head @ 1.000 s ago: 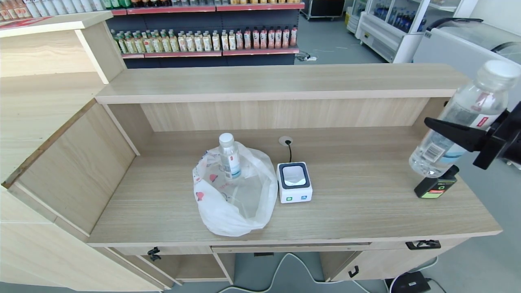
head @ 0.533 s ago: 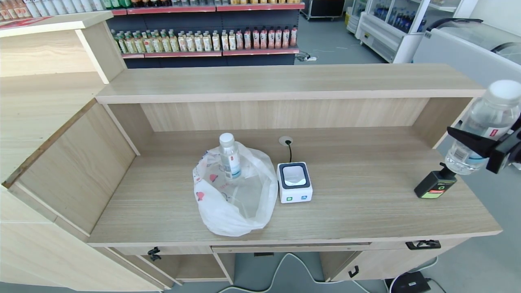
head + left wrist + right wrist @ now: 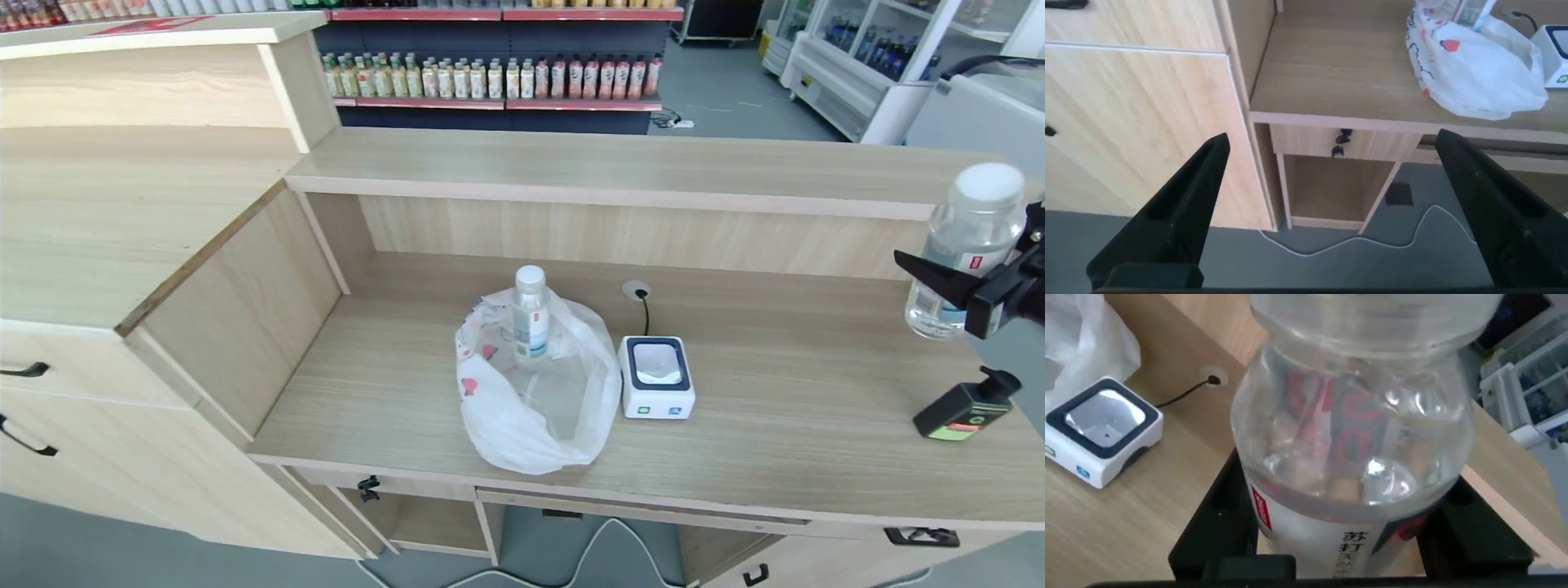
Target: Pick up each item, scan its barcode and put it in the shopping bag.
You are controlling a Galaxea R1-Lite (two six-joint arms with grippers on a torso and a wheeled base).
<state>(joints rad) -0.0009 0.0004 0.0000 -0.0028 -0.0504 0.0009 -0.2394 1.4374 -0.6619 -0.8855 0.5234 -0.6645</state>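
The right gripper [image 3: 951, 282] clamps a clear plastic water bottle with a white cap [image 3: 966, 237]. It has been righted from a tilt and moved clear of the dark pump bottle [image 3: 963, 406], well right of the white box-shaped barcode scanner [image 3: 657, 377]. The head camera has swung too. Scanning looks next. Left of the scanner lies the white plastic shopping bag [image 3: 535, 408]. The left gripper [image 3: 1331, 212] hangs spread, empty.
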